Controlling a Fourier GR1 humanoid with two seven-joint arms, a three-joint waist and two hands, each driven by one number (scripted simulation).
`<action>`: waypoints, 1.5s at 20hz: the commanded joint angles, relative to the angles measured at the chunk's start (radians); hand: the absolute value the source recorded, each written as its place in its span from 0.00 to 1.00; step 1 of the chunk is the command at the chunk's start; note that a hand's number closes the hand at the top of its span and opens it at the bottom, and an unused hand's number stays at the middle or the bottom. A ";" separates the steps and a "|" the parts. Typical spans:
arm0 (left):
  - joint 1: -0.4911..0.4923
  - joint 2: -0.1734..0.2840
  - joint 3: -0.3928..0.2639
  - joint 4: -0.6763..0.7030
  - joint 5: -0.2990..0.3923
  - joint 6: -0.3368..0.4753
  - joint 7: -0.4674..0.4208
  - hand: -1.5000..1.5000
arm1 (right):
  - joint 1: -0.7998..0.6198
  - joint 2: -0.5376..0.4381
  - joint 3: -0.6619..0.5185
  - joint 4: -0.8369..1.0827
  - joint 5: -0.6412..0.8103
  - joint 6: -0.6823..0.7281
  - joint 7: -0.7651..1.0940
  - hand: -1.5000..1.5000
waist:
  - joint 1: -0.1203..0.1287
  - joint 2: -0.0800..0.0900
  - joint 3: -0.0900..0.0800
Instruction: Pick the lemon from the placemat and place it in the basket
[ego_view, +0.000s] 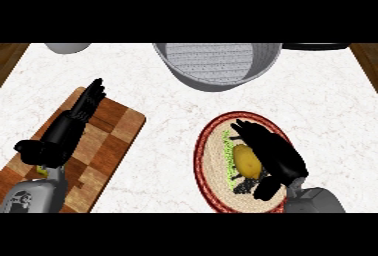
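One yellow lemon on placemat

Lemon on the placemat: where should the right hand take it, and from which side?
Grip the lemon across its narrow middle, coming from above. It lies flat on the round placemat, long axis running near to far, with the right hand already over its right side, so fingers and thumb can probably close on the long flanks.

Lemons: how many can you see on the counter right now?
1. The lemon lies on the round placemat, right beside the right hand. The hand covers part of the mat, so something small could be hidden beneath it.
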 joint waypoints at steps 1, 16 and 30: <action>0.005 0.011 0.026 0.049 -0.006 -0.019 -0.048 0.50 | 0.000 -0.013 -0.034 0.011 -0.016 0.051 -0.036 0.00 | -0.001 0.000 0.000; -0.010 -0.011 0.017 0.011 -0.016 -0.020 0.001 0.50 | -0.040 -0.026 0.073 0.168 0.146 -0.018 -0.174 1.00 | 0.001 0.000 0.000; -0.027 -0.034 -0.014 -0.002 -0.034 -0.008 0.004 0.50 | -0.176 -0.453 0.125 0.283 0.015 -0.399 -1.271 1.00 | 0.033 0.019 0.006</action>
